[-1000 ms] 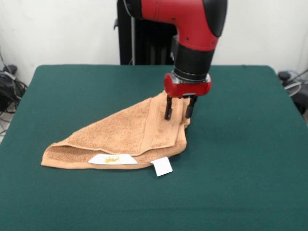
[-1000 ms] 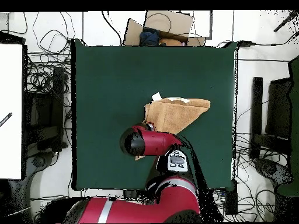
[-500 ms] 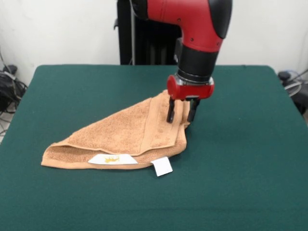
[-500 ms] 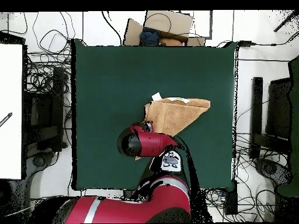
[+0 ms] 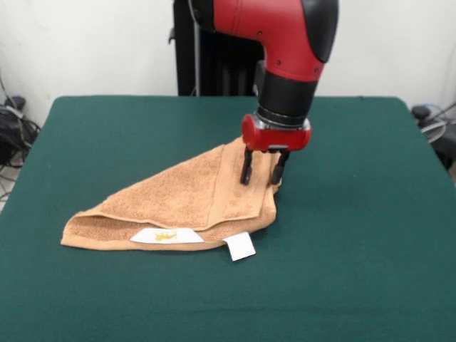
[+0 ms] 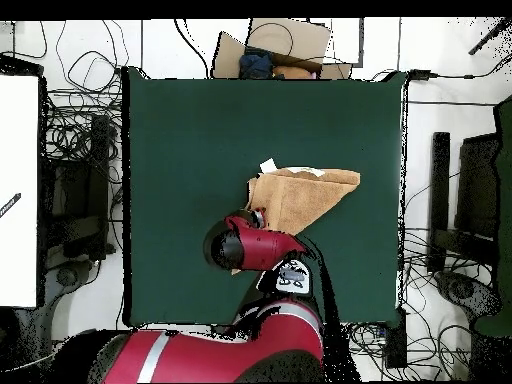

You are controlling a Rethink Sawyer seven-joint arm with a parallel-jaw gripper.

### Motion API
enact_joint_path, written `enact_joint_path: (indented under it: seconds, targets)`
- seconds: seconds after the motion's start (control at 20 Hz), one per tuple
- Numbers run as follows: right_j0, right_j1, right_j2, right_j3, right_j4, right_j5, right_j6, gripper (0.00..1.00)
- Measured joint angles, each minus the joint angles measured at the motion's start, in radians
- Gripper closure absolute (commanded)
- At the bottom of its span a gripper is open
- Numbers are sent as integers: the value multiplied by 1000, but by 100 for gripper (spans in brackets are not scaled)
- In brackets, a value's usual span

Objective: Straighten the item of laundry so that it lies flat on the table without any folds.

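Note:
The orange-tan towel [image 5: 178,203] lies folded over into a rough triangle on the dark green table [image 5: 356,214]. A woven border band runs up toward its far corner. A white tag with a yellow mark [image 5: 166,235] and a plain white tag [image 5: 240,246] sit at its near edge. My gripper [image 5: 260,174] is open, its two black fingers [image 5: 246,167] straddling the towel's far right corner, tips at cloth height. In the overhead view the towel [image 6: 300,192] shows above the arm's head [image 6: 245,247], which hides the gripper.
The arm's black pedestal [image 5: 206,68] stands at the table's far edge. Cables and boxes [image 6: 275,45] lie off the table all round. Bare green cloth surrounds the towel on every side.
The gripper swayed slightly right, then back left, staying over the towel's far corner. The towel has not moved.

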Motion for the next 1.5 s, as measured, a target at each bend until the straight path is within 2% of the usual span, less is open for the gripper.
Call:
enact_joint_path:
  seconds: [1.0, 1.05, 1.5]
  targets:
    - [100, 55, -95, 0, 75, -34, 0, 0]
    - [101, 55, -95, 0, 75, -39, 0, 100]
    - [101, 56, -96, 0, 75, -48, 0, 100]
